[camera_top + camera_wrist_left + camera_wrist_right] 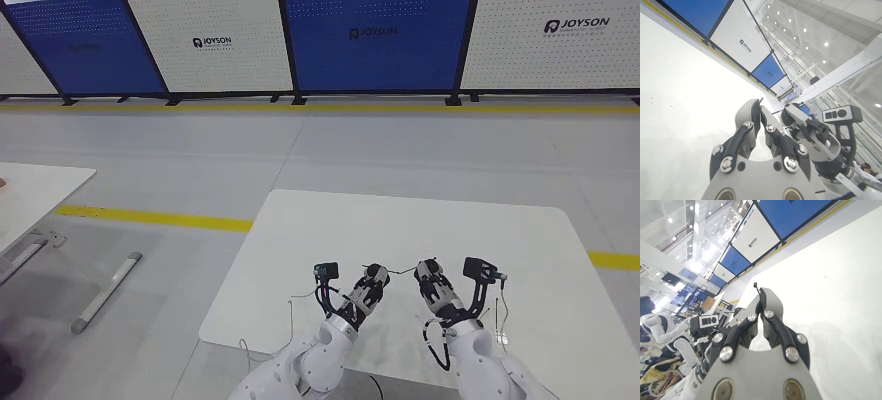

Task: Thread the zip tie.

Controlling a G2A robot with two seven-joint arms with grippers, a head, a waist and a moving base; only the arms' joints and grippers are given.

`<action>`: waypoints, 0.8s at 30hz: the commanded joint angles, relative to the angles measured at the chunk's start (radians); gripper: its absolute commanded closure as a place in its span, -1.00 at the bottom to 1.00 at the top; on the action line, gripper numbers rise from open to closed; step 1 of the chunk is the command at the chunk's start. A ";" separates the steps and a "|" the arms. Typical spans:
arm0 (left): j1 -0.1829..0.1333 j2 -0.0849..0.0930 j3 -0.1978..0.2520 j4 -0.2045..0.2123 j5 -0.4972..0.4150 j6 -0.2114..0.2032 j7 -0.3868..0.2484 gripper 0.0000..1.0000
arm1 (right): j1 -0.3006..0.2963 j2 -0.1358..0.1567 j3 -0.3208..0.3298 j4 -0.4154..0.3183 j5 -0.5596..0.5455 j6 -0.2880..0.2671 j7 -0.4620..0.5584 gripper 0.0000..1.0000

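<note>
Both arms are low at the near edge of the white worktop, claws side by side and close together, tips angled toward each other. The left claw is pinched shut on one end of the black zip tie. The right claw is pinched shut on the other end. The tie runs as a thin dark line across the short gap between them, up off the worktop (not lying on it).

Left wrist view: the left claw has its pads pressed flat together, with a small black tip poking out past the fingertips. The tie strand runs from there across to the right claw, just beside it. Bare white worktop lies behind.

Right wrist view: the right claw is closed tight and the tie is caught between its pads. The square head of the zip tie sticks out just beyond the fingertips, with a short curved bit of strap below it. Whether the tail has gone into the head, I cannot tell. White worktop lies beyond.

Around the scene: a yellow line is painted on the grey floor past the worktop's far side. Blue and white panels stand along the back. A second table is off to the left, with a grey bar lying on the floor near it.
</note>
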State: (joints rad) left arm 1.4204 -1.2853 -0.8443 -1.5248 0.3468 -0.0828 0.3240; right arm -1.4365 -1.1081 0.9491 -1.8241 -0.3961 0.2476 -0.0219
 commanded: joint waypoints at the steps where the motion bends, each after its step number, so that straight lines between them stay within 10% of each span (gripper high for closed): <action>1: 0.000 0.000 0.000 0.000 0.000 0.000 0.000 1.00 | -0.003 -0.002 0.005 -0.001 -0.001 -0.003 0.004 1.00; 24: 0.000 0.000 0.000 0.000 0.000 0.000 0.000 1.00 | 0.009 -0.038 0.019 0.039 -0.032 -0.005 0.044 1.00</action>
State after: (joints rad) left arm 1.4204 -1.2853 -0.8443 -1.5248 0.3468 -0.0828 0.3240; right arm -1.4272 -1.1454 0.9673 -1.7853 -0.4260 0.2427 0.0211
